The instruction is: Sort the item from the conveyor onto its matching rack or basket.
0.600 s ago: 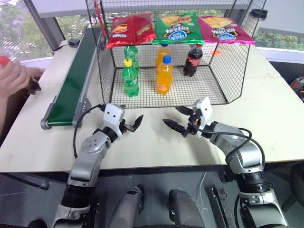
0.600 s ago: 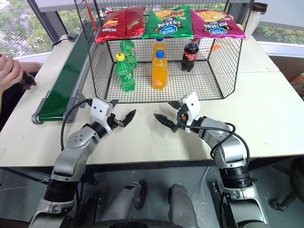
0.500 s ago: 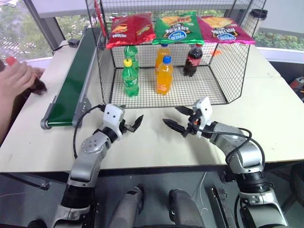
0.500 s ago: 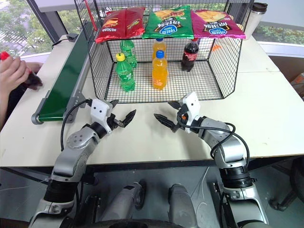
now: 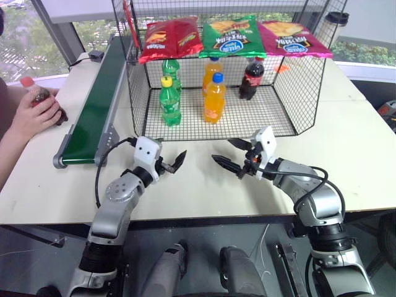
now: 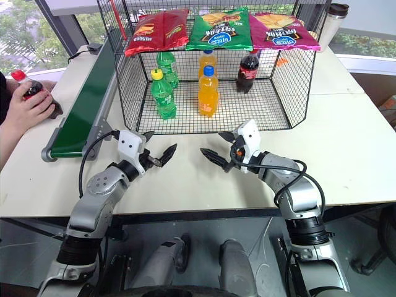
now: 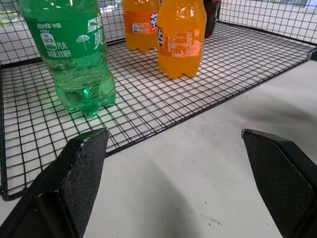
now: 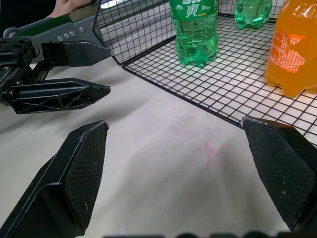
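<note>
At the tabletop's left edge, a person's hand now stands the cola bottle upright, red cap on top; a moment ago that hand held it higher and tilted. The bottle is still in the person's grip, just beside the conveyor but not yet on the belt, which is bare. I judge the item is about to be handed to the belt, so my part has not begun.

My left gripper hovers over the tabletop just in front of the cage, fingers spread wide and holding nothing. It has not moved.

Behind both grippers, toward the far edge, stands the cage, with two green bottles, two orange ones and a dark-capped cola on its grid floor, and crisp bags along its top edge.

My right gripper faces the left one across a bare patch of tabletop, equally wide and empty, also unmoved.

Once the bottle rides down the belt, my left gripper looks the nearer one to take it; its place would be beside the other cola.
</note>
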Controlling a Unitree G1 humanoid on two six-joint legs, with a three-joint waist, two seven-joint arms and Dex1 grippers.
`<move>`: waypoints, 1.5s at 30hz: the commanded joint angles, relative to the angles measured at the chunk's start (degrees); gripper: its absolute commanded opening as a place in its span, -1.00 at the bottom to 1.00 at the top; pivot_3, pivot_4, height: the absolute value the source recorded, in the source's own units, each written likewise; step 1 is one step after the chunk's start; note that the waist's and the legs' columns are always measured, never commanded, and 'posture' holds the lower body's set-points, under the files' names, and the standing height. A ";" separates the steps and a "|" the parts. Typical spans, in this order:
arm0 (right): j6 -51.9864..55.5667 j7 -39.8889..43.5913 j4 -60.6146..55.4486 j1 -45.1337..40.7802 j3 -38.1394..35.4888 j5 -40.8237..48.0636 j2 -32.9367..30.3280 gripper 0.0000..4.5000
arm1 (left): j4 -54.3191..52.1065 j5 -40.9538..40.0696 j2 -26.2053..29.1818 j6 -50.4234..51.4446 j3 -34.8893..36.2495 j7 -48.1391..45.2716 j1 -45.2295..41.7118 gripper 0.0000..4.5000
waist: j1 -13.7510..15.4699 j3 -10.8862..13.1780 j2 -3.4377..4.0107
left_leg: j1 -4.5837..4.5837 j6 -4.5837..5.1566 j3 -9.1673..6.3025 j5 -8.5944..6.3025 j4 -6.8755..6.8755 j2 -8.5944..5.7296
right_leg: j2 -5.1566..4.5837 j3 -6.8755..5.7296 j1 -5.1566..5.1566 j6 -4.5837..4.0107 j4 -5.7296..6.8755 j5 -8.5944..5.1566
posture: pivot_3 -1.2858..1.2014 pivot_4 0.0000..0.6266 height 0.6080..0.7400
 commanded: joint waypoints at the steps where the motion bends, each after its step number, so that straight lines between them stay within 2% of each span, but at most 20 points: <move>1: -0.12 0.35 -2.92 -1.24 -0.32 0.97 -0.29 0.98 | -2.24 0.40 0.34 -0.72 0.21 0.22 -0.04 1.00 | 0.00 0.00 0.00 | 0.00 0.00 0.00 0.00 0.00 0.00 | 0.00 0.00 0.00 0.00 0.00 0.00 | 0.03 -0.52 0.97; 45: -0.34 0.93 -2.71 -1.24 0.08 0.78 -0.25 0.98 | -1.89 1.24 0.19 -1.14 -0.42 -0.33 0.01 1.00 | 0.00 0.00 0.00 | 0.00 0.00 0.00 0.00 -0.02 0.00 | -0.01 0.00 0.00 0.00 -0.02 0.00 | 0.03 -0.52 0.97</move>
